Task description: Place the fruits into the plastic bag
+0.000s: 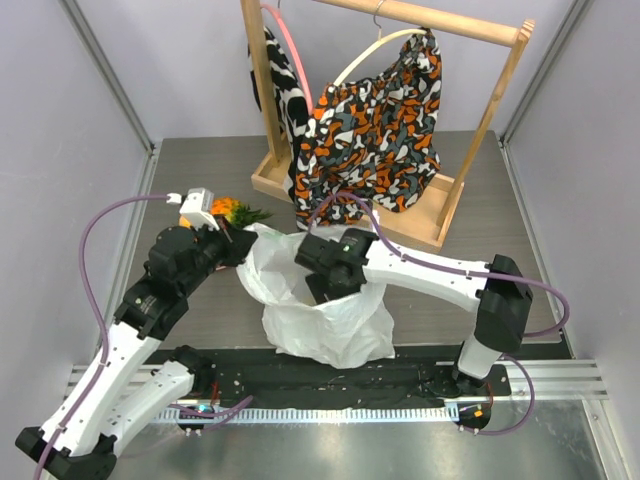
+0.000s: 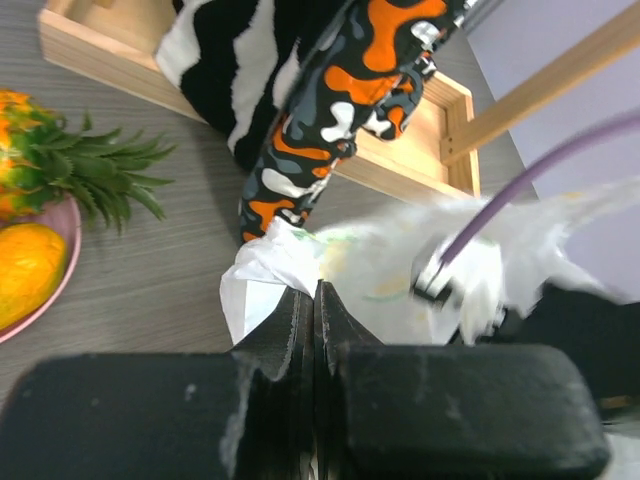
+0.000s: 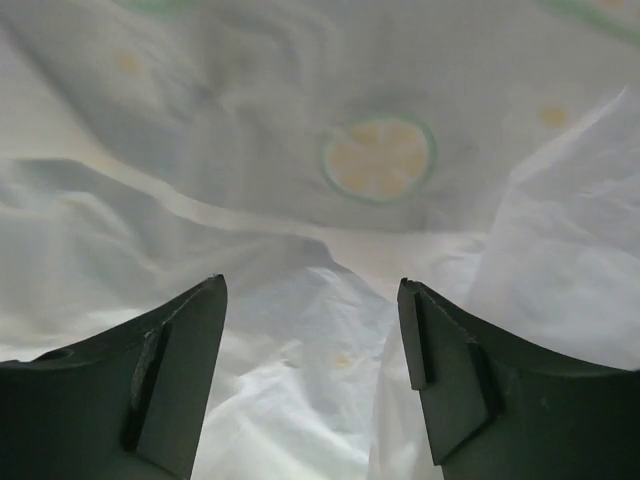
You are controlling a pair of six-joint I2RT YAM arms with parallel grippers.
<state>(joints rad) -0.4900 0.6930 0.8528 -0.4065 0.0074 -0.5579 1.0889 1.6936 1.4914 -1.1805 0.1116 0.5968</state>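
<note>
The white plastic bag (image 1: 325, 320) stands open in the middle of the table. My left gripper (image 1: 245, 240) is shut on the bag's left rim (image 2: 275, 265) and holds it up. My right gripper (image 1: 325, 290) is open and empty, reaching down inside the bag; its fingers (image 3: 175, 350) frame only white plastic (image 3: 330, 200). The orange pineapple with green crown (image 2: 60, 160) and a yellow-orange fruit (image 2: 25, 270) lie on a pink plate (image 2: 60, 290) left of the bag. In the top view only the pineapple (image 1: 232, 211) shows behind my left wrist. The other fruits are hidden.
A wooden rack (image 1: 400, 120) with a base tray stands at the back. An orange-black-white patterned cloth (image 1: 375, 130) and a black-and-white cloth (image 1: 285, 90) hang from it, close behind the bag. A purple cable (image 2: 540, 175) crosses the left wrist view.
</note>
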